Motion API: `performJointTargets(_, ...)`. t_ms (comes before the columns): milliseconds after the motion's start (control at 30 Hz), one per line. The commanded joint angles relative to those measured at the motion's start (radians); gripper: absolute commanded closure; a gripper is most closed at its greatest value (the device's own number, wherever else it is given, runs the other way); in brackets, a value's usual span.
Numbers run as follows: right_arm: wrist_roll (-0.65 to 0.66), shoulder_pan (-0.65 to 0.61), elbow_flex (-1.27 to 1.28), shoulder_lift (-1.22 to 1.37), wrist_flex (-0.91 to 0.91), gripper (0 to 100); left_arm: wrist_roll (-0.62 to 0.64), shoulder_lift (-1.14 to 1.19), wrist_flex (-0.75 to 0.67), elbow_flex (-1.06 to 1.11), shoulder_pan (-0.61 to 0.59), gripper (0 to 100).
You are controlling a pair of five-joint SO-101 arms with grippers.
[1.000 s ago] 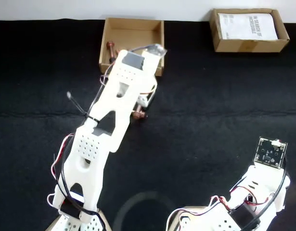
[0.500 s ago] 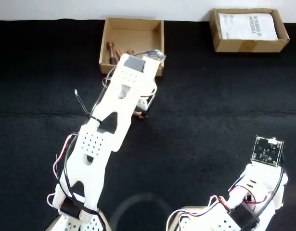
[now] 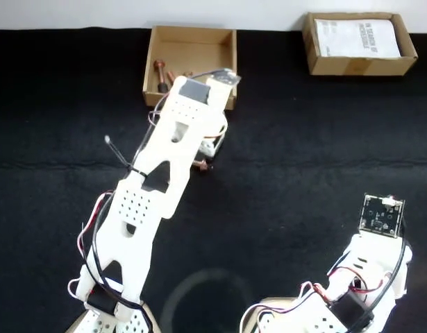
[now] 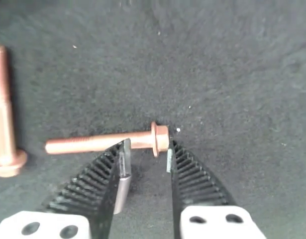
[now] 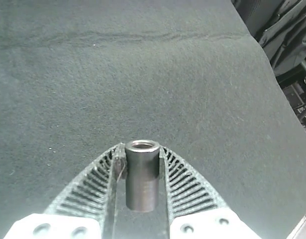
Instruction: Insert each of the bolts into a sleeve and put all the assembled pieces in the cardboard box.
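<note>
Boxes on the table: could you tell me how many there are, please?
2. The left box, far side and left of centre, holds assembled pieces. The right box, in the far right corner, holds a printed sheet. None seems hidden.

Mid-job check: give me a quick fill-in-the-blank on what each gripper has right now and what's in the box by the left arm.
The right gripper is shut on a dark metal cylindrical ___.
The left gripper is ___, straddling a copper-coloured bolt lying on the black cloth.
Some copper-coloured pieces lie inside the open brown cardboard ___.
Missing: sleeve; open; box.
</note>
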Motion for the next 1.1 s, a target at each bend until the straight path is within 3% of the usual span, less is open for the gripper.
performJointTargets(0, 0.009, -0.030, -0.008, -0.012, -0.022, 99.1, -0.003, -0.127, 0.012, -0.042, -0.018, 86)
performJointTargets(100, 0.008, -0.038, -0.005, -0.012, -0.022, 99.1, -0.021, -0.148, 0.012, -0.041, -0.047, 86)
performJointTargets(167, 0.005, -0.039, -0.005, -0.012, -0.022, 99.1, -0.107, -0.139, 0.014, -0.024, -0.059, 86)
performJointTargets(400, 0.008, -0.039, -0.005, -0.012, -0.022, 99.1, -0.640, -0.148, 0.015, 0.202, -0.065, 87)
performJointTargets(500, 0.009, -0.039, -0.005, -0.012, -0.022, 99.1, -0.789, -0.162, 0.015, 0.205, -0.070, 86)
performJointTargets(767, 0.011, -0.041, -0.005, -0.012, -0.024, 99.1, -0.991, -0.171, 0.009, 0.205, -0.041, 86)
performJointTargets(1067, 0.044, -0.041, -0.002, -0.012, -0.024, 99.1, -1.039, -0.082, -0.080, 0.203, -0.016, 86)
